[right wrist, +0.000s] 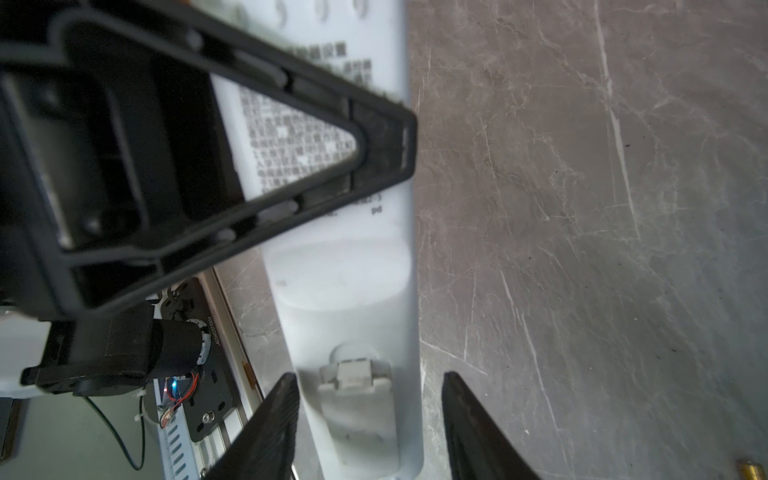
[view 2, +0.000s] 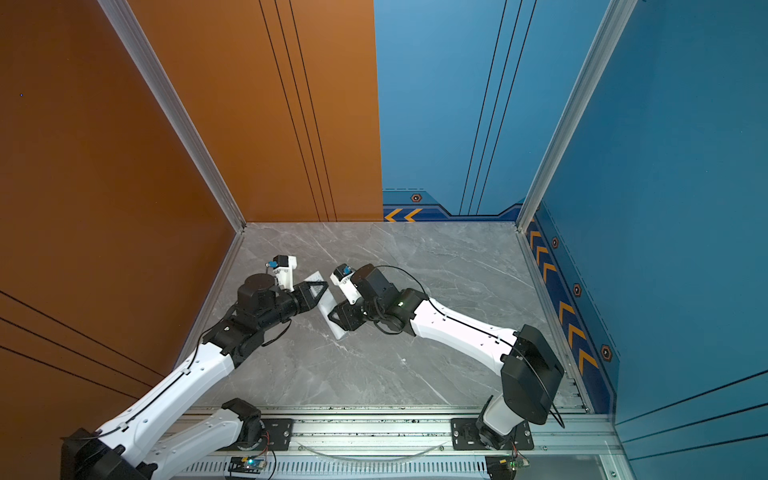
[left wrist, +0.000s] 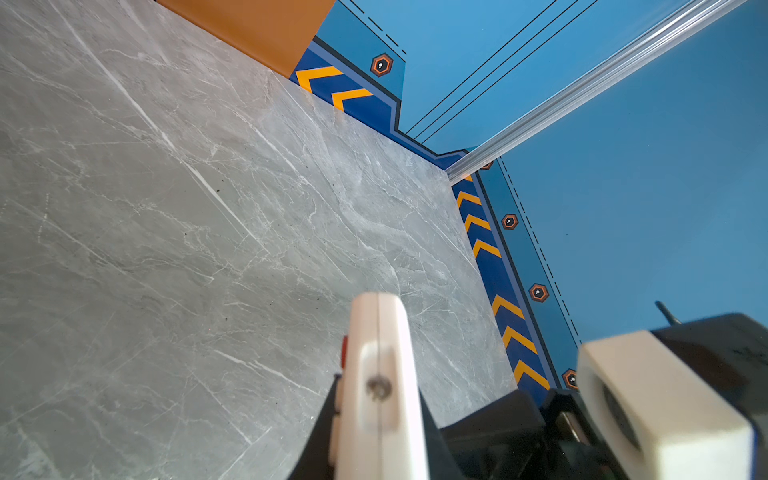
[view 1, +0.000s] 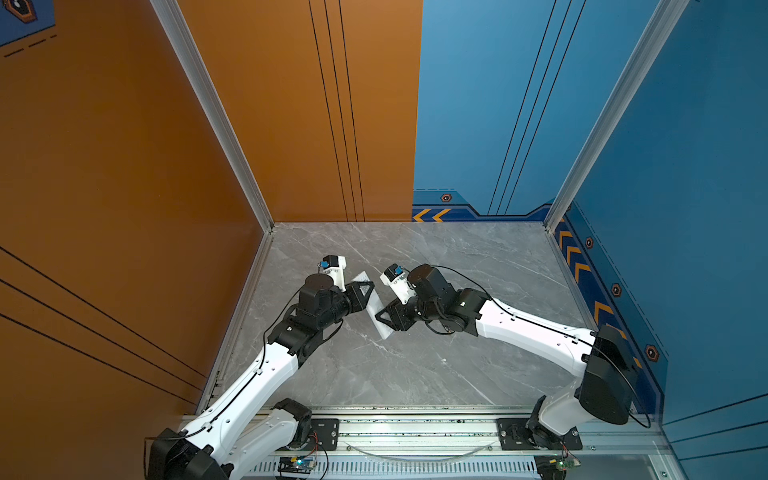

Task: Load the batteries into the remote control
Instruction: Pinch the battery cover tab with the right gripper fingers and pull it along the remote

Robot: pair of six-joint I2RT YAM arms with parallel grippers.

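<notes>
The remote control (view 1: pixel 372 306) (view 2: pixel 326 308) is a long white bar held off the table, and my left gripper (view 1: pixel 368 289) (view 2: pixel 322 289) is shut on its far part. In the left wrist view the remote (left wrist: pixel 380 365) shows edge-on between the black fingers of that gripper (left wrist: pixel 376 424). Its plain back with printed text and a latched cover panel (right wrist: pixel 357 407) faces the right wrist camera. My right gripper (right wrist: pixel 370 399) (view 1: pixel 381 318) straddles the remote's (right wrist: pixel 345 270) near end, open, with a gap on one side. A gold tip (right wrist: pixel 752 469), perhaps a battery's, lies on the table.
Grey marble tabletop (view 1: pixel 415 365) with an orange wall on the left and blue walls behind and on the right. A metal rail (view 1: pixel 415 432) with the arm bases runs along the front edge. The right arm's white camera block (left wrist: pixel 665 415) sits close beside the remote.
</notes>
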